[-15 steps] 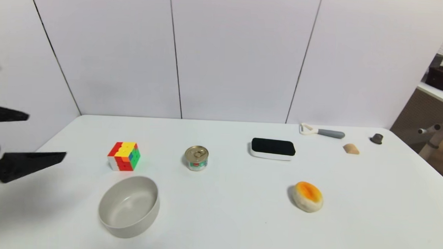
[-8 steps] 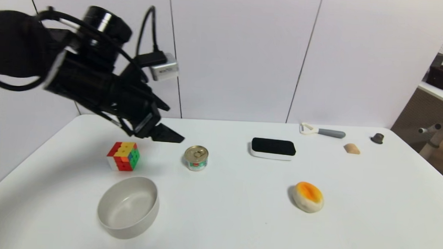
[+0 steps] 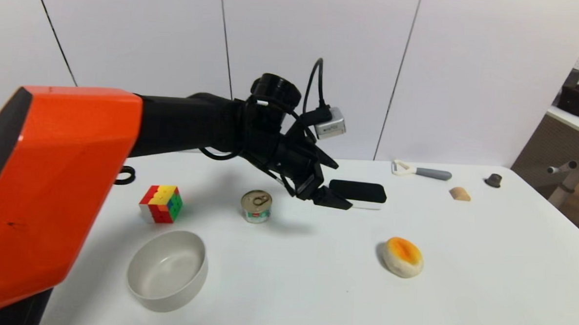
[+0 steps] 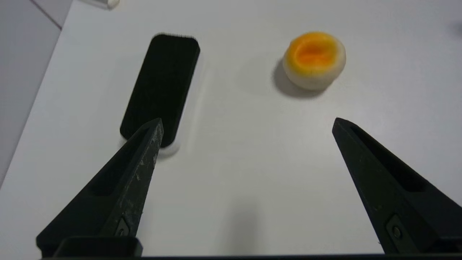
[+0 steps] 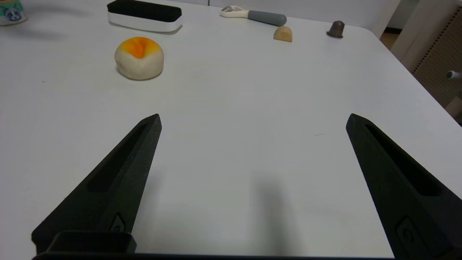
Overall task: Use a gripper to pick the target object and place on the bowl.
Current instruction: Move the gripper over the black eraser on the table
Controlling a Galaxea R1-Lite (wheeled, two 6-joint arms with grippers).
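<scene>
The target object, a flat block with a black top and white base, lies at the back middle of the table. It also shows in the left wrist view and the right wrist view. My left gripper is open and empty and hovers at the block's left end. In its wrist view one fingertip overlaps the block's near end. The grey-beige bowl stands empty at the front left. My right gripper is open and empty, low over bare table, and outside the head view.
A multicoloured cube and a gold-lidded tin can stand behind the bowl. An orange-topped white bun lies at the front right. A peeler, a tan piece and a small dark cap lie at the back right.
My left arm has swung in from the left edge, past the cube and the can, to the block's left end, its fingers open throughout. The objects have not moved.
</scene>
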